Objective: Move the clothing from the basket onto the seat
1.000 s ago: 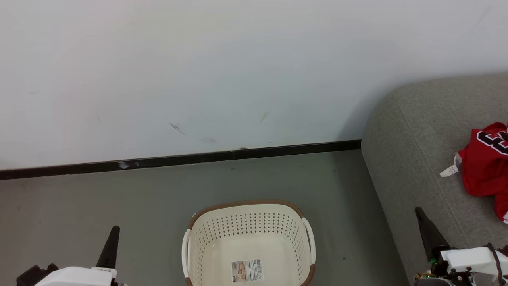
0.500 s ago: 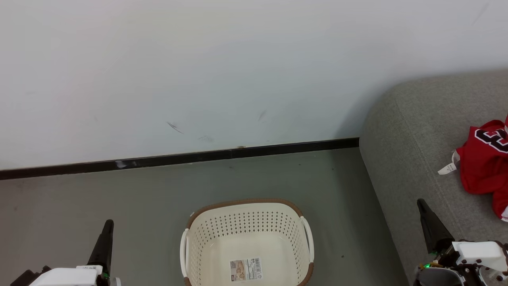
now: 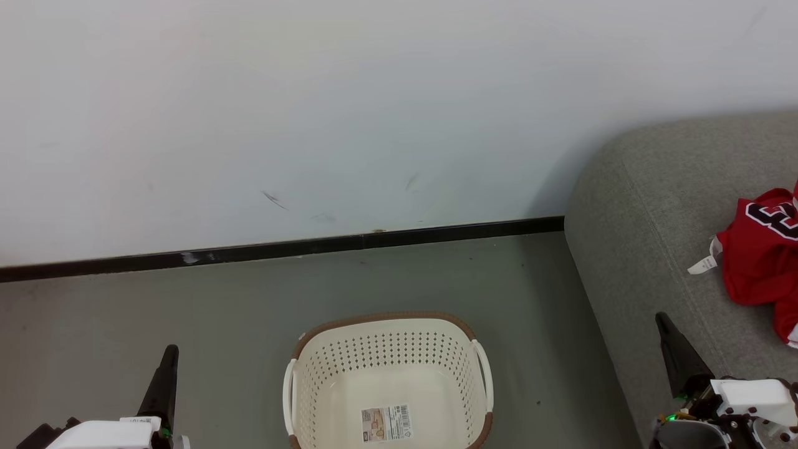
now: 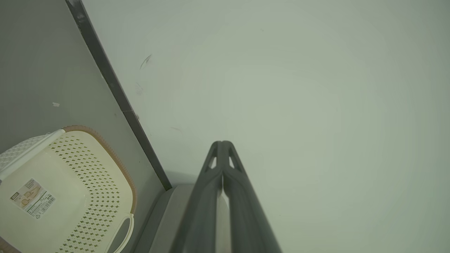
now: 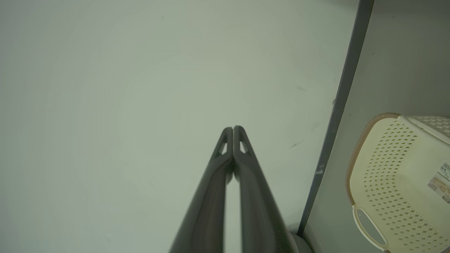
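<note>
The cream basket (image 3: pixel 386 358) stands on the floor at the bottom centre of the head view, with just a label sticker (image 3: pixel 388 423) on its bottom. A red jersey (image 3: pixel 757 262) with a white tag lies crumpled on the grey seat (image 3: pixel 648 206) at the right edge. My left gripper (image 3: pixel 169 350) is shut with nothing in it, low and to the left of the basket. My right gripper (image 3: pixel 661 318) is also shut on nothing, in front of the seat's side. In the wrist views both the left gripper (image 4: pixel 222 142) and the right gripper (image 5: pixel 232 127) show their fingers pressed together, pointing at the wall.
A white wall (image 3: pixel 374 112) with a black skirting board (image 3: pixel 312 246) runs behind the basket. Grey floor (image 3: pixel 156 299) lies between the wall and the basket. The basket (image 4: pixel 70 189) lies beside the fingers in the left wrist view, and the basket (image 5: pixel 397 175) likewise in the right wrist view.
A second ago the camera shifted a little and both grippers drifted slightly outward. Over the last half second nothing has moved.
</note>
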{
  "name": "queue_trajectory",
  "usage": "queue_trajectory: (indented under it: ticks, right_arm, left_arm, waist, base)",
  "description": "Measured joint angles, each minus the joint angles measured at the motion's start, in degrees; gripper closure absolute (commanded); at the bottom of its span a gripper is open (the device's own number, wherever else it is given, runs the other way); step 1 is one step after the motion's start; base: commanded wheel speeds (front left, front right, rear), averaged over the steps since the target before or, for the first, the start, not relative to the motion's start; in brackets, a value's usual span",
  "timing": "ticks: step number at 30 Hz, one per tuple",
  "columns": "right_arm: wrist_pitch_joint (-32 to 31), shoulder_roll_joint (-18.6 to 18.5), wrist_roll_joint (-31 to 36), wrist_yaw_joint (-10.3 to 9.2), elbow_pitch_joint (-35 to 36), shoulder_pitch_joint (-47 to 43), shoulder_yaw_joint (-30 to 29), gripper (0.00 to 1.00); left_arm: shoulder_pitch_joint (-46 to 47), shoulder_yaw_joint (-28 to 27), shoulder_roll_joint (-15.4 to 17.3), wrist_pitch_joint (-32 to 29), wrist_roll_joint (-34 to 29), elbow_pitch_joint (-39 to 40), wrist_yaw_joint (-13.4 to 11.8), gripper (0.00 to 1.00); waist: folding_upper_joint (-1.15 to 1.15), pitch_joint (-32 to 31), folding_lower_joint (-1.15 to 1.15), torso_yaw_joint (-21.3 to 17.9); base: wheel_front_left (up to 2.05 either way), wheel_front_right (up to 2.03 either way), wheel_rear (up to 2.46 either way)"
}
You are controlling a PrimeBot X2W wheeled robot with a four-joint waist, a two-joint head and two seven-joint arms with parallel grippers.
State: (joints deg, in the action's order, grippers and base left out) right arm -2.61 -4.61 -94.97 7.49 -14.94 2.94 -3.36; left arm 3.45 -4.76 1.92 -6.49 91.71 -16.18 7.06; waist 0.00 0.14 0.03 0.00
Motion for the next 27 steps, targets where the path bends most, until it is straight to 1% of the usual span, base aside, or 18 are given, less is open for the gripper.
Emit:
queue_trajectory:
  ticks: [27]
  right_arm:
    - [-0.35, 0.01, 0.00, 0.00, -0.13, 0.06, -0.20, 1.00]
  left_arm:
    - [0.00, 0.00, 0.00, 0.00, 0.01, -0.01, 0.00, 1.00]
  waist:
    - [0.00, 0.00, -0.01, 0.00]
  base:
    - [0.00, 0.00, 0.00]
